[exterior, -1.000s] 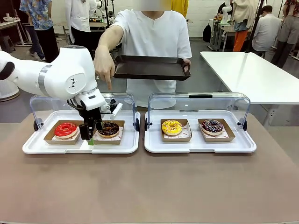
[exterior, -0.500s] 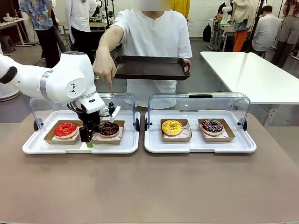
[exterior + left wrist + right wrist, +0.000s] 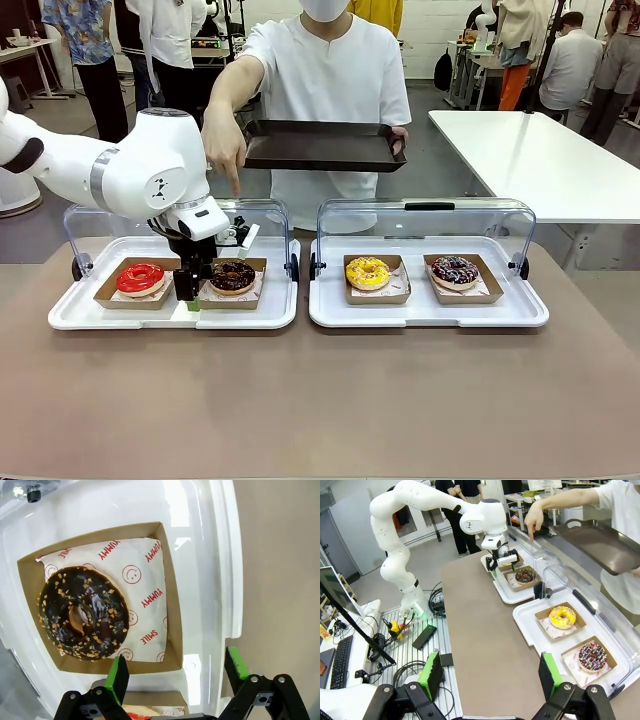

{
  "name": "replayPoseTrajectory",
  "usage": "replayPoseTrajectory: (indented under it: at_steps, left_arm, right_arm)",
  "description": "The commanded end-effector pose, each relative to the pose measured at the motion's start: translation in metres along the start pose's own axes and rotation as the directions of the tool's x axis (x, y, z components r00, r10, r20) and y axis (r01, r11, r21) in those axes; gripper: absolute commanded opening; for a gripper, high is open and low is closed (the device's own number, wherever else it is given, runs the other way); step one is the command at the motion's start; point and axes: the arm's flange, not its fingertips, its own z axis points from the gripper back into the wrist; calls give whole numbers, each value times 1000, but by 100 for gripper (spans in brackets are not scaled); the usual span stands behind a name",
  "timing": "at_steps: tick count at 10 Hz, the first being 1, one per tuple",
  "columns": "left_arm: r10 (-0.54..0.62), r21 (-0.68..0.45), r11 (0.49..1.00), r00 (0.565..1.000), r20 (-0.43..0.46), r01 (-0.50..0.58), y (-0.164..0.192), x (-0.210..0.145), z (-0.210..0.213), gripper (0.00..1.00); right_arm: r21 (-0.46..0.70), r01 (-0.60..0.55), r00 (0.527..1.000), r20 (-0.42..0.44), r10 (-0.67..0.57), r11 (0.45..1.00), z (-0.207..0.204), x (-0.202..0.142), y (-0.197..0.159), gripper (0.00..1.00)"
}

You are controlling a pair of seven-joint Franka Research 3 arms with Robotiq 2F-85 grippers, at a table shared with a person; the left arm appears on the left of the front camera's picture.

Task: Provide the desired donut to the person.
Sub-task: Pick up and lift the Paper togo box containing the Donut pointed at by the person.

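Brown tabletop ran across the lower half of the front view, carrying two white cases with their clear lids raised. At upper centre the person held a dark tray in one hand and pointed a finger of the other hand down toward the left case. Judging by that finger, the wanted item was the chocolate donut with nut crumbs. It sat in its cardboard box in the left case, just right of a red donut. The left gripper hung at the box's near edge, between the two donuts in the front view. Its fingers stood wide apart, gripping nothing. The right gripper hung well back from the cases at the lower edge of its own view, fingers likewise apart and empty. The choice looked made and the approach nearly complete. Gripping the box, lifting it and carrying it to the dark tray all remained.
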Motion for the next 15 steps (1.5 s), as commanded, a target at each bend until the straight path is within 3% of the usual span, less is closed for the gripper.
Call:
replayPoseTrajectory:
  at_steps: [1, 2, 3, 4, 5, 6, 7, 8, 15]
  left_arm:
    - [21, 17, 1000, 1000, -16, -21, 11, 4, -5, 100]
    - [22, 16, 1000, 1000, -10, -22, 11, 3, -7, 100]
    - [25, 19, 1000, 1000, -1, -25, 11, 3, -7, 45]
    - [26, 16, 1000, 1000, 1, -26, 11, 3, -7, 44]
    - [30, 16, 999, 1000, 3, -30, 10, 2, -6, 0]
    - [29, 16, 999, 1000, 3, -29, 10, 1, -4, 42]
    - [29, 17, 999, 1000, 0, -29, 10, 0, -4, 29]
    - [30, 18, 999, 1000, 0, -30, 10, -1, -3, 0]
    - [18, -59, 998, 1000, 12, -17, 10, -2, -8, 0]
  right_arm:
    - [6, -4, 1000, 9, 4, 1000, 0, 0, -1, 100]
    - [6, -4, 1000, 9, 4, 1000, 0, 0, -1, 100]
    - [6, -4, 1000, 9, 4, 1000, 0, 0, -1, 100]
    - [6, -4, 1000, 9, 4, 1000, 0, 0, -1, 100]
    - [6, -4, 1000, 9, 4, 1000, 0, 0, -1, 100]
    - [6, -4, 1000, 9, 4, 1000, 0, 0, -1, 100]
    - [6, -4, 1000, 9, 4, 1000, 0, 0, -1, 100]
    - [6, -4, 1000, 9, 4, 1000, 0, 0, -1, 100]
    - [6, -4, 1000, 9, 4, 1000, 0, 0, -1, 100]
